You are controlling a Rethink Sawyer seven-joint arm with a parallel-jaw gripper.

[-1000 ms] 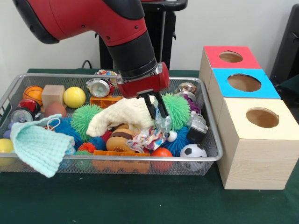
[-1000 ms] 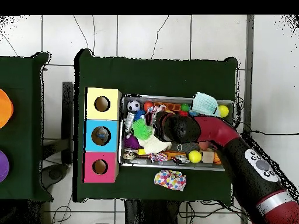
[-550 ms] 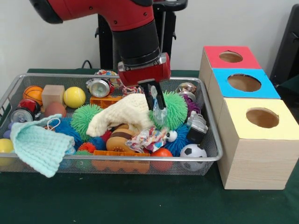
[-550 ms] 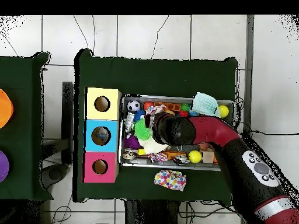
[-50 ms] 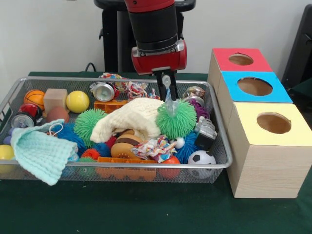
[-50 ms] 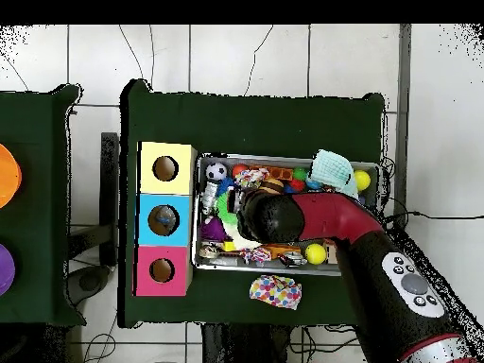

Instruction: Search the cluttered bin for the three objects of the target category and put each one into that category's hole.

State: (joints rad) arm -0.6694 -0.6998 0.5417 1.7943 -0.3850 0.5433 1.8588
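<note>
Green-clothed table (image 5: 146,209), crammed wire bin (image 5: 222,146), tool (image 5: 167,89) pinching clear plastic piece (image 5: 170,102) above spiky green ball (image 5: 176,120).

The bin (image 5: 220,146) is fine silver wire mesh with a smooth metal rim. The three boxes (image 5: 263,161) at the right look like pale matt wood, their tops coloured flat red, blue and yellow. A cream knitted cloth (image 5: 129,119) and a mint knitted cloth (image 5: 41,151) look soft and ribbed. The green ball (image 5: 176,119) is rubbery and spiky. The yellow ball (image 5: 77,101) looks smooth and matt. The table cover (image 5: 122,209) is dark green matt fabric.
</note>
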